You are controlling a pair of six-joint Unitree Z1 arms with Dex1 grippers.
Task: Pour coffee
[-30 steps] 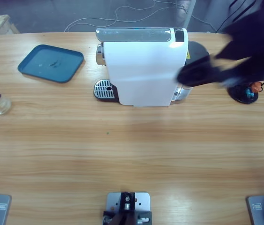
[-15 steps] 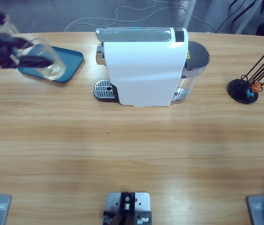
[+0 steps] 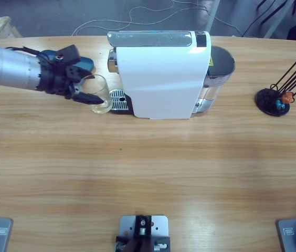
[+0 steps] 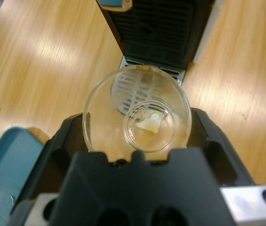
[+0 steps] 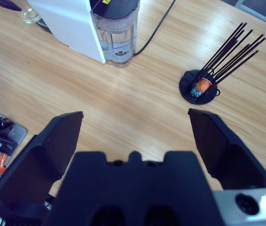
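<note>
left arm (image 3: 11, 71) enters from 9 o'clock, forearm level, reaching toward 3 o'clock; left gripper (image 3: 91, 98) clamped on a glass (image 3: 101, 93) | right gripper (image 5: 135, 136) raised high; jaws spread wide, holding nothing

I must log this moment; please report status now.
Left gripper shut on empty glass tumbler, beside coffee machine drip tray. Right gripper open, holding nothing, high above table. No coffee visible yet; nothing in the way.

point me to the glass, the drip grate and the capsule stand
glass (image 3: 101, 97): high view, clear side wall, held in left gripper.
drip grate (image 3: 118, 99): high view, perforated metal top.
capsule stand (image 5: 200, 89): right wrist view, on its black round base.
</note>
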